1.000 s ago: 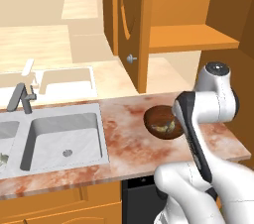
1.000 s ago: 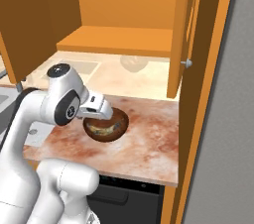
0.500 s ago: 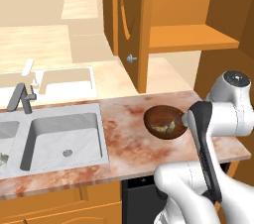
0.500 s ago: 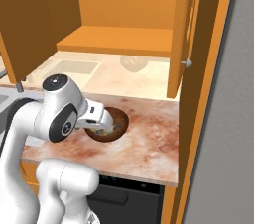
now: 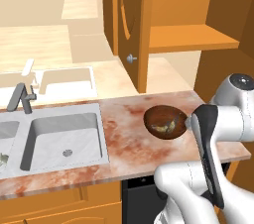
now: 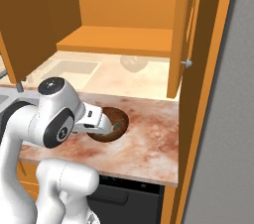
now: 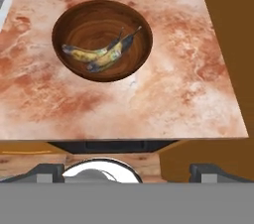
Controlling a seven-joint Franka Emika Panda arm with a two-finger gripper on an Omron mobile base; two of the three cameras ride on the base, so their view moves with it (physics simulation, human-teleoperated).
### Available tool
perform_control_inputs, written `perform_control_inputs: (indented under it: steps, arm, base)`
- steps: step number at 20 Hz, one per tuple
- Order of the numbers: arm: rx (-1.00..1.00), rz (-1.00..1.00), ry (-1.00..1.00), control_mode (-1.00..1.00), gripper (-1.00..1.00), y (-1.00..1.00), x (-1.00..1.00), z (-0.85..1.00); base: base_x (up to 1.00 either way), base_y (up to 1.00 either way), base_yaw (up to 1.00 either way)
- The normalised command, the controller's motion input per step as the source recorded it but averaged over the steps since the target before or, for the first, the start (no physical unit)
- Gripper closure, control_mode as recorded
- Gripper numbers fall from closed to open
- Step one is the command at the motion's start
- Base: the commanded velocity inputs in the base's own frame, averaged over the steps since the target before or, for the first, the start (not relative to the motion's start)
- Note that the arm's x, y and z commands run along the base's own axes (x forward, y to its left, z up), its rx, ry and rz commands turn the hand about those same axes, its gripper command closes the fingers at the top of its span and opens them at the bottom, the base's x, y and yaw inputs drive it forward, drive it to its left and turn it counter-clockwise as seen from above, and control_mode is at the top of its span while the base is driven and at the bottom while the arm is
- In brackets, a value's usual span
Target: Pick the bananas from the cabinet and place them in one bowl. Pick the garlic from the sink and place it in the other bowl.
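Counter: mottled red-brown stone counter (image 5: 124, 134) under an open wooden cabinet (image 5: 188, 37), whose shelf lies bare in both base views.
Sink: the steel sink (image 5: 59, 136) is set into the counter's left part, with the faucet (image 5: 21, 96) behind it.
Bowl: a dark wooden bowl (image 7: 101, 39) stands on the counter below the cabinet; seen from the right base view it sits just beyond the arm's wrist (image 6: 116, 121).
Bananas: the bananas (image 7: 99, 53) lie inside that bowl, flat on its bottom, so this half of the task looks done.
Second bowl: a pale rounded shape (image 6: 133, 63) behind the counter is only the first bowl's reflection in the shiny backsplash; the other bowl is out of view.
Garlic: a small pale lump (image 5: 3, 158) at the left edge of the left base view, down in the far-left basin, is most likely the garlic; it is partly cut off by the frame.
Gripper: the gripper (image 7: 126, 171) is pulled back above the counter's front edge, jaws spread wide with nothing between them; the two fingertips (image 7: 47, 171) stand far apart at the bottom of the hand view.
Key relation: the garlic lies well away to the arm's left, across the whole sink from the gripper, which faces the bowl.
Next move, as a judgement: the arm must swing left, or the base drive left, then reach down into the basin.
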Motion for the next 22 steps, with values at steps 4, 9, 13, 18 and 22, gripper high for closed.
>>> perform_control_inputs:
  steps: [4, 9, 13, 18, 22]
  arm:
    - [0.00, 0.00, 0.00, 1.00, -1.00, 0.00, 0.00, 0.00]
    - [0.00, 0.00, 0.00, 1.00, -1.00, 0.00, 0.00, 0.00]
    - [0.00, 0.00, 0.00, 1.00, -1.00, 0.00, 0.00, 0.00]
    - [0.00, 0.00, 0.00, 1.00, -1.00, 0.00, 0.00, 0.00]
    - [0.00, 0.00, 0.00, 1.00, -1.00, 0.00, 0.00, 0.00]
  base:
    - [-0.42, 0.37, 0.00]
    - [-0.48, 0.68, 0.00]
    - [-0.26, 0.91, 0.00]
    - [-0.15, 0.97, 0.00]
    - [-0.05, 0.97, 0.00]
